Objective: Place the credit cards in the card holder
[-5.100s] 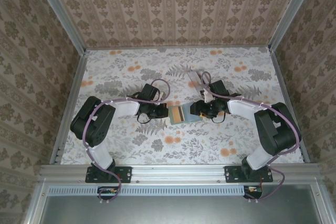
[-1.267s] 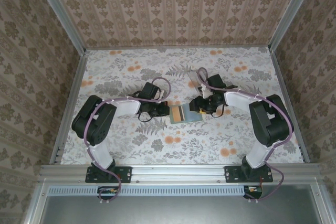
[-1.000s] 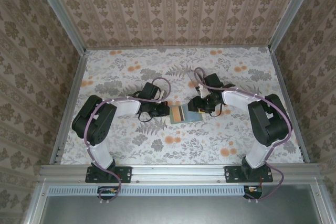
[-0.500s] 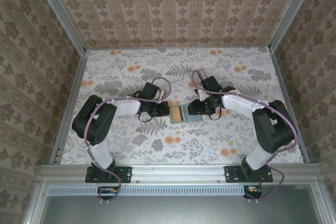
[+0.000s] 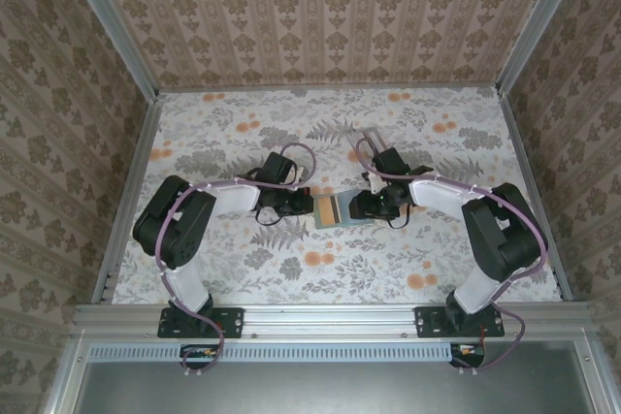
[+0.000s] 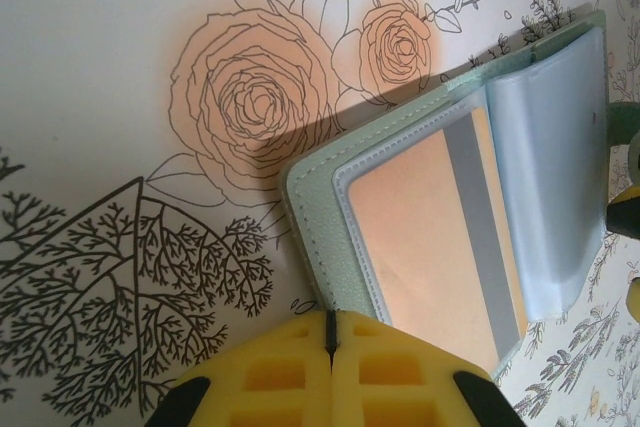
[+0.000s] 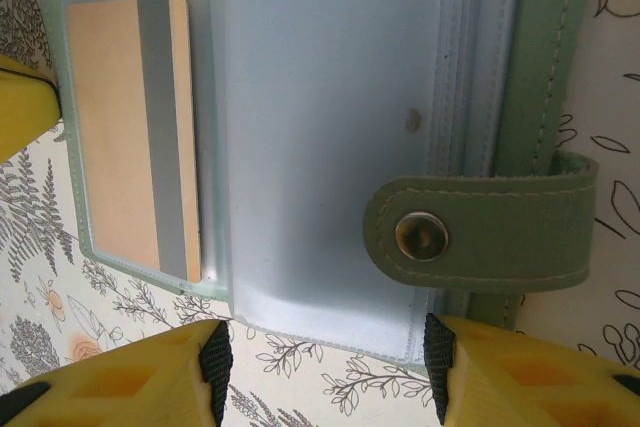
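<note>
The card holder (image 5: 342, 213) lies open and flat near the middle of the surface (image 5: 243, 269), between the two pincers. In the top view its left half looks tan and its right half pale blue.

The right wrist view shows the muted-green cover (image 7: 545, 67) spread open, with a stack of clear plastic sleeves (image 7: 320, 137) folded across its middle. One credit card (image 7: 130, 132), tan with a grey stripe along its length, sits inside the clear pocket on the holder's left half. The closing tab (image 7: 480, 232) is folded over onto the sleeves, and its metal snap (image 7: 420, 235) faces up.

In the left wrist view the same card (image 6: 420, 227) shows through its pocket, framed by the green stitched edge (image 6: 315, 237).

The left pincer (image 6: 328, 332) is at that left edge of the holder, its yellow fingertips pressed together with only a thin seam between them. Whether they bear down on the cover cannot be told. In the top view it (image 5: 303, 207) sits just left of the holder.

The right pincer (image 7: 325, 367) has its yellow fingers (image 7: 130, 382) apart, with nothing gripped, over the holder's right side (image 5: 361, 207).

A printed orange rose (image 6: 260, 97) on the surface lies just beside the holder. A small clear plastic object (image 5: 361, 141) lies farther back, beyond the right arm.
</note>
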Robot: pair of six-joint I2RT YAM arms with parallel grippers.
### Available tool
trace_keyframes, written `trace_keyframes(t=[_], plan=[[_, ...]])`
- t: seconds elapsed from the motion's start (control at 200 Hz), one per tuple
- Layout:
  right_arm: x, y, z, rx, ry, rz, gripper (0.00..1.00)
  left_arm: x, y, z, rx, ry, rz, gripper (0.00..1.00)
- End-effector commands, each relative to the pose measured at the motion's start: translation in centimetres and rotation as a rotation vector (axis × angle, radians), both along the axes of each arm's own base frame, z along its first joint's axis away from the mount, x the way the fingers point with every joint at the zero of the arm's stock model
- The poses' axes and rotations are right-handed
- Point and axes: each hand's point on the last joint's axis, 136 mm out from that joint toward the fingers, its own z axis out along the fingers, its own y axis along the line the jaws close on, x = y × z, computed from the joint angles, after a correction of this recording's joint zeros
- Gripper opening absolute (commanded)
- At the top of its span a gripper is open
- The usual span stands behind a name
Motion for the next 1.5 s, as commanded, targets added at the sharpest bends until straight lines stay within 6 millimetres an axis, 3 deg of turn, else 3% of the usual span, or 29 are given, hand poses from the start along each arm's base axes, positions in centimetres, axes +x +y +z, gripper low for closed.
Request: trace_keyframes(t=[0.0, 0.58, 1.01, 1.495], plan=[[0.0, 0.4, -0.5, 0.003, 0.007, -0.002, 0.57, 0.5, -0.2, 0.5, -0.017, 0.004, 0.004, 0.02], [0.1, 2.5, -0.9, 0.109, 0.049, -0.019, 0.57, 0.3, -0.4, 0.2, -0.026, 0.005, 0.005, 0.02], [1.4, 5.5, 1.9, 0.340, 0.050, -0.046, 0.56, 0.1, -0.3, 0.0, -0.023, 0.007, 0.001, 0.02], [1.8, 5.7, 2.7, 0.366, 0.048, -0.037, 0.60, 0.3, -0.5, 0.1, -0.030, 0.004, 0.001, 0.02]])
